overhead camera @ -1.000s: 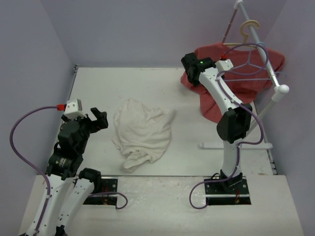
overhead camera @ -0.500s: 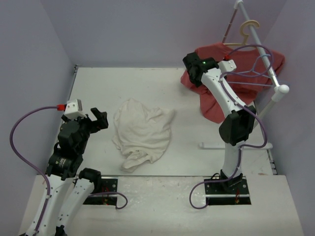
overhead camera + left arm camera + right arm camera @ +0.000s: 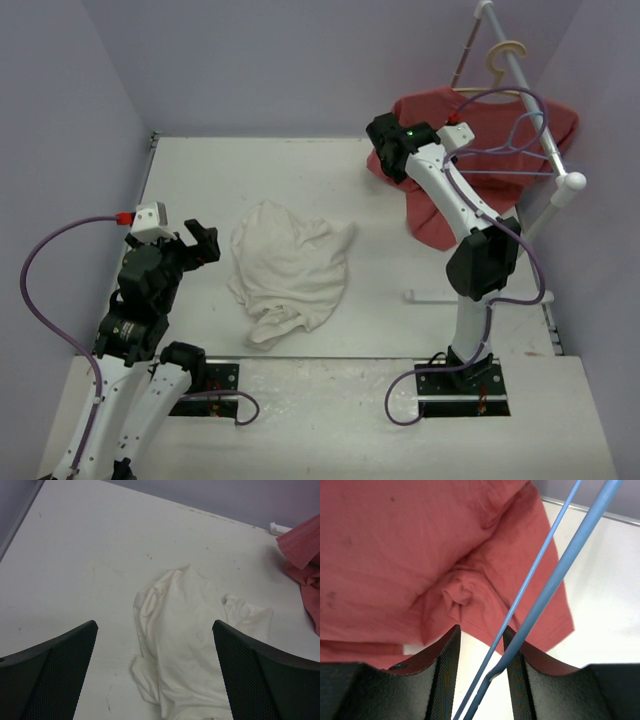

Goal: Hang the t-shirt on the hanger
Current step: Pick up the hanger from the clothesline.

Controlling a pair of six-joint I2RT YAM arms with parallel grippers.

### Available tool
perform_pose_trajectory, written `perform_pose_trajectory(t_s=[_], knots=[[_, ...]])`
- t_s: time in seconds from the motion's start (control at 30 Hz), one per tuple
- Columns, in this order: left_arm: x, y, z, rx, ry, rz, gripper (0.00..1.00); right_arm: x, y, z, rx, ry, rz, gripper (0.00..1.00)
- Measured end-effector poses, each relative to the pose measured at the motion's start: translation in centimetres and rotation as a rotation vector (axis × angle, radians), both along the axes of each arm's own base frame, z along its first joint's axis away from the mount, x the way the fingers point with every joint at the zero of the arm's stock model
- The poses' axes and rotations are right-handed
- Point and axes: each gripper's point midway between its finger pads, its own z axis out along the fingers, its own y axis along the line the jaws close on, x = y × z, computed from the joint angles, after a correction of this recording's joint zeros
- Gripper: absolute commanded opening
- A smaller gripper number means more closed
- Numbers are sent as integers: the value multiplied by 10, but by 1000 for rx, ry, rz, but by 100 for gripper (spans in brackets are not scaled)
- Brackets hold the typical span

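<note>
Left hand (image 3: 155,630) released, fingers spread wide. It hovers over the desk (image 3: 250,170) at the left and touches nothing. The t-shirt (image 3: 290,270) is just right of it: cream-white, crumpled in a heap on the desk centre-left, well apart from the rack. In the left wrist view the t-shirt (image 3: 185,645) lies just beyond the spread fingers, in line with the gap between them. A red t-shirt (image 3: 440,205) is draped at the far right, hanging off the white rack rod (image 3: 545,150) and spilling onto the desk. A beige hanger (image 3: 505,55) hooks high on that rod.

Right hand (image 3: 480,635) is up at the red t-shirt's left edge, fingers partly closed. The hanger (image 3: 555,575) is the thin light-blue wire one. Two of its wires run down into the narrow gap between the fingers, and the thicker wire touches the right-side finger. Cannot tell whether the hand is actually clenched on it. Red cloth fills the background behind the wires.
</note>
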Motion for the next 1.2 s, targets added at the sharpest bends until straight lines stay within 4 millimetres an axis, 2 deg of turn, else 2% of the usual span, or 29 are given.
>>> perform_pose_trajectory(t_s=[0.03,0.07,0.2,0.23,0.37,0.53,0.8,1.0,1.2], knots=[[0,0,0,0,0,0,100,-4,-1,-3,-8,16,5,3],[0,0,0,0,0,0,100,-8,-1,-6,-15,32,8,9],[0,0,0,0,0,0,100,-19,-7,-19,-34,75,4,45],[0,0,0,0,0,0,100,-24,-9,-24,-39,88,0,60],[0,0,0,0,0,0,100,-34,-13,-33,-49,124,-2,78],[0,0,0,0,0,-1,100,-37,-14,-27,-50,127,10,83],[0,0,0,0,0,-2,100,-45,-16,-7,-44,124,43,81],[0,-1,0,0,0,-5,100,-54,-19,17,-17,72,51,69],[0,-2,0,-1,0,-11,100,-54,-19,19,5,40,36,52]])
